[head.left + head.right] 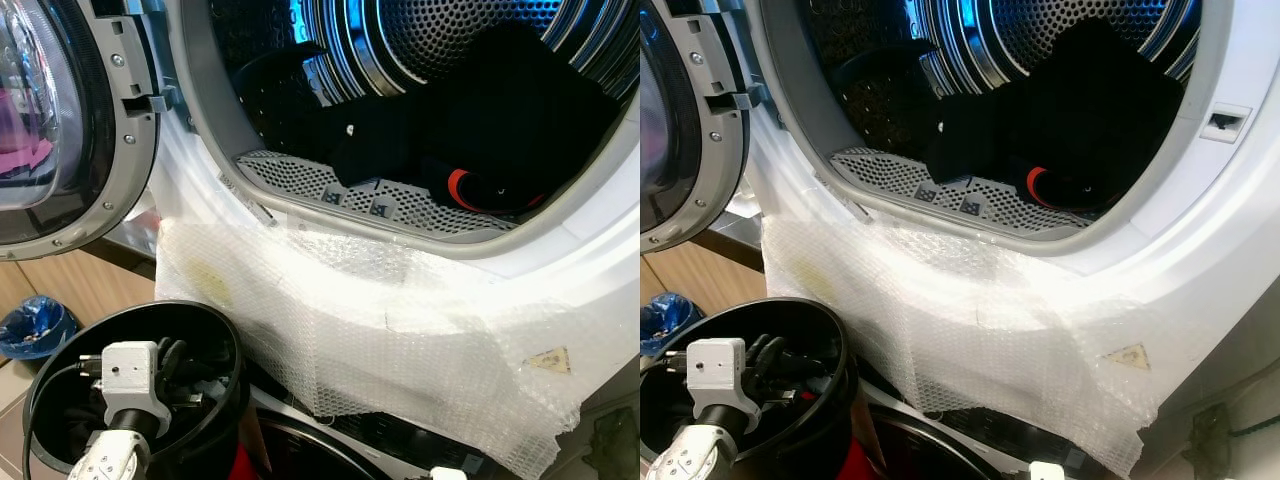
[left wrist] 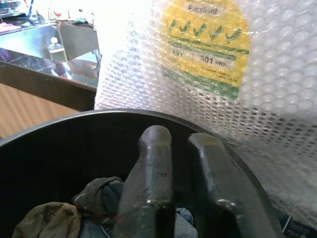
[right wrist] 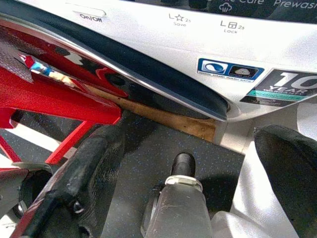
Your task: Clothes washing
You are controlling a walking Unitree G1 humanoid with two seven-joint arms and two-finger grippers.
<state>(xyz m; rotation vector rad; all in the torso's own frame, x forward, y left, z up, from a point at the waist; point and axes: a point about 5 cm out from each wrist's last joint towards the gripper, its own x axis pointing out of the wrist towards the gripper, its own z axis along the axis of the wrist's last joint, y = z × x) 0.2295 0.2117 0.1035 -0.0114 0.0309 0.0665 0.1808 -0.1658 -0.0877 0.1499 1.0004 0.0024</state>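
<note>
Open drum [image 1: 460, 60] above, left gripper [image 2: 181, 163] inside black bucket [image 1: 215, 345].

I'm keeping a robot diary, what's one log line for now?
left gripper: in black bucket over clothes | dark laundry: in open drum | right gripper: open, low

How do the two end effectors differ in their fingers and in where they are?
The left end effector has its black fingers close together, inside the round black plastic bucket above crumpled clothes. The right end effector has its fingers spread wide, low before the white washing machine panel. Both have two black fingers.
</note>
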